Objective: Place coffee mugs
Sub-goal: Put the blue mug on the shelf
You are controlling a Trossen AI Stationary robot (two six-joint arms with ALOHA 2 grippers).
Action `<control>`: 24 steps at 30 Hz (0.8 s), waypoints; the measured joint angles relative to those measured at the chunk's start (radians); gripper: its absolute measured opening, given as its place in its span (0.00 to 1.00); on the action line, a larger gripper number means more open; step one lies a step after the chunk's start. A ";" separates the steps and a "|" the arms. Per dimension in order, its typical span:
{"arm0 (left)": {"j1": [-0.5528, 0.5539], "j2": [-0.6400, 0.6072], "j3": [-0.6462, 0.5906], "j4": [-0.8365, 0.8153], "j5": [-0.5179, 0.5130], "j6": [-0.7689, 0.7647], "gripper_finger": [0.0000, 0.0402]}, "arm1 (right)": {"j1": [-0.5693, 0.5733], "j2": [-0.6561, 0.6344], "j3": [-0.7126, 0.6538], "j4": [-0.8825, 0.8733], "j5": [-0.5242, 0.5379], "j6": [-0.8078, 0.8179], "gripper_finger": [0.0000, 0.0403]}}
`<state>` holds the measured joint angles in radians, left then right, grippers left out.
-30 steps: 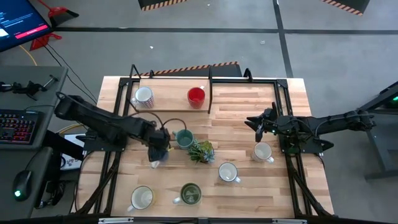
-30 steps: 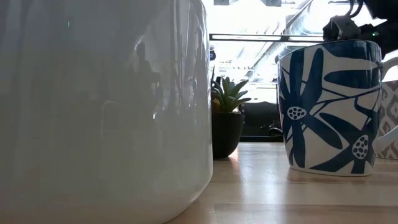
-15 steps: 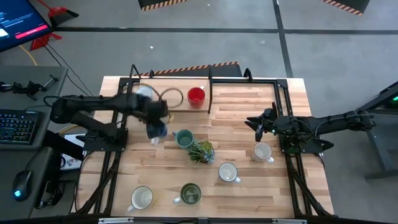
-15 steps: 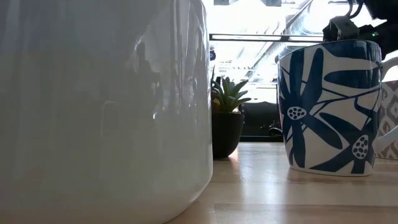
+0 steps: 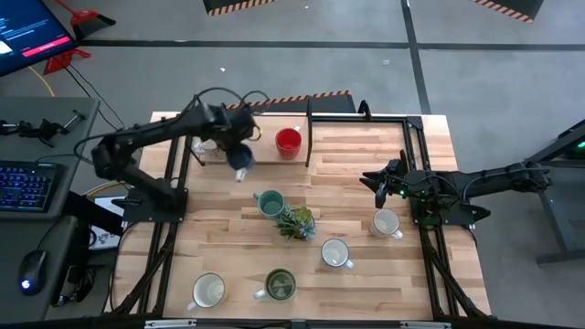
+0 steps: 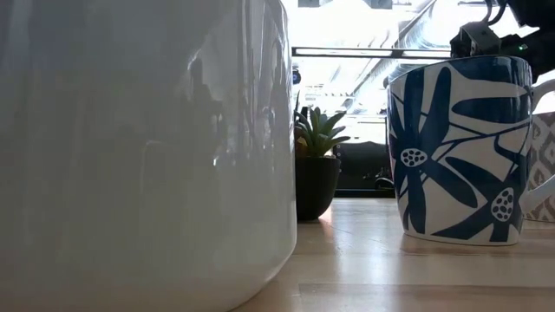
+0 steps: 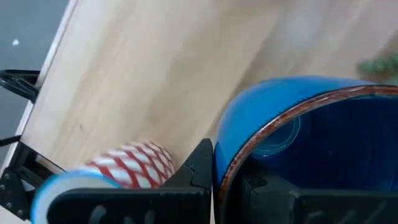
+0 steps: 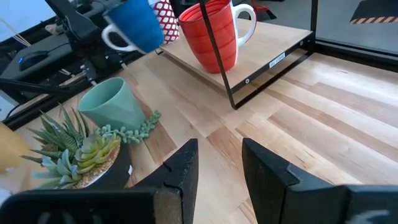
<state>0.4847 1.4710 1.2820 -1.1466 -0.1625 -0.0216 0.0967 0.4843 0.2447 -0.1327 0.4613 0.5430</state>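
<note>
Progress looks early: left gripper [image 5: 236,157] clamps the blue mug [image 5: 240,158] upper left, beside the red mug [image 5: 288,141] on the shelf [image 5: 265,159]. Right gripper [image 5: 378,181], half-open and empty, waits at right; other mugs remain.

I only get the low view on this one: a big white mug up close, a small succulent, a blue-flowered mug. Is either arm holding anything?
Observer: Yes. The left end effector is shut on the rim of a glossy plain blue ceramic mug, held in the air beside the raised wooden shelf.
Operator: Anything on that shelf?
Observer: A ribbed red ceramic mug stands upright on it.
Operator: And the right arm?
Observer: The right end effector is open and empty, above the table near a white ceramic mug.
</note>
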 joint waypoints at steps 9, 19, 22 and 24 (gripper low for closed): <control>0.151 0.174 0.205 -0.005 0.005 -0.012 0.01 | 0.000 0.000 0.000 0.001 -0.002 0.000 0.26; 0.296 0.259 0.251 -0.018 0.059 -0.153 0.01 | 0.000 0.000 0.000 0.002 -0.006 -0.001 0.26; 0.318 0.273 0.251 -0.018 0.059 -0.216 0.01 | 0.000 0.000 0.000 0.002 -0.006 -0.005 0.26; 0.326 0.279 0.251 -0.018 0.060 -0.260 0.01 | 0.000 0.000 0.000 0.002 -0.005 -0.012 0.26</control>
<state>0.8111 1.7497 1.5333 -1.1641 -0.1028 -0.2818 0.0967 0.4839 0.2447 -0.1307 0.4561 0.5309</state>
